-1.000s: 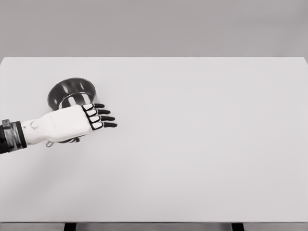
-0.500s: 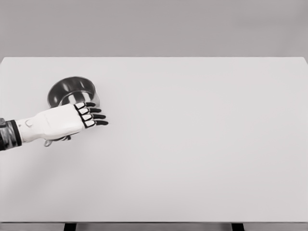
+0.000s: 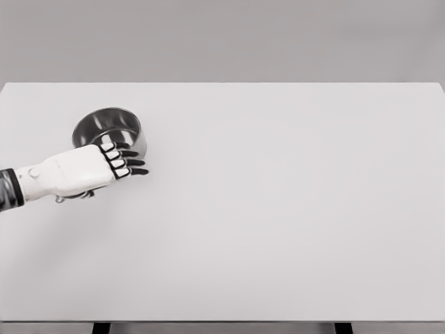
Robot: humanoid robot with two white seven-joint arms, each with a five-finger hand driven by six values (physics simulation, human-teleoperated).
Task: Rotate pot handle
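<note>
Left hand [image 3: 87,169] first: over the last second my arm has drawn back toward the tabletop's left edge and lifted slightly toward the far side. It now lies flat, palm down, just in front of the pot. The black fingers [image 3: 132,162] are stretched out side by side, pointing toward the right edge and closed on nothing I can see. The thumb is hidden under the palm, so I cannot tell whether anything is hooked there.

Pot [image 3: 109,129]: metal, open, upright, in the far-left part of the tabletop [image 3: 292,209]. It has shifted a touch along with the hand, and its near wall is partly covered by my knuckles. A small dark and metallic bit, likely the handle [image 3: 69,197], peeks out below the wrist, pointing toward the near-left. It has slid left with the arm.

My read: the handle is being swept round by the hand rather than gripped, and the turn is under way but small so far. Contact is hidden, so slipping off is the risk.

Right arm not showing anywhere.
</note>
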